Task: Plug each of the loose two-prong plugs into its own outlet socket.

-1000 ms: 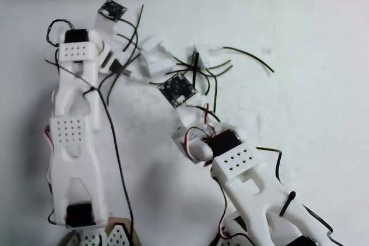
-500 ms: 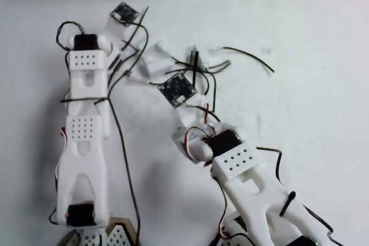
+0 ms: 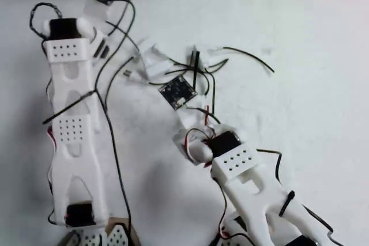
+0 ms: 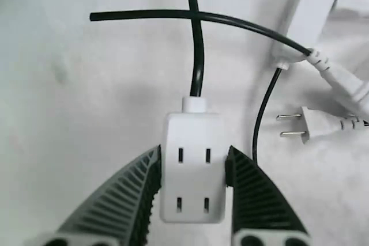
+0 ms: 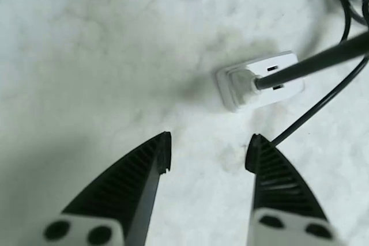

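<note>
Two pairs of slots face up on the white outlet block (image 4: 193,171), pinched at its sides by the left gripper (image 4: 193,154), long axis running along the fingers, black cord (image 4: 196,56) leading away. A loose plug (image 4: 305,126) lies near, prongs toward the block. The right gripper (image 5: 210,138) hangs spread near a second outlet block (image 5: 260,80).

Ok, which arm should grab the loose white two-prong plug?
Probably right: the right gripper is open and empty; the left gripper is shut on the white four-slot outlet block, with the white two-prong plug beside it.
</note>
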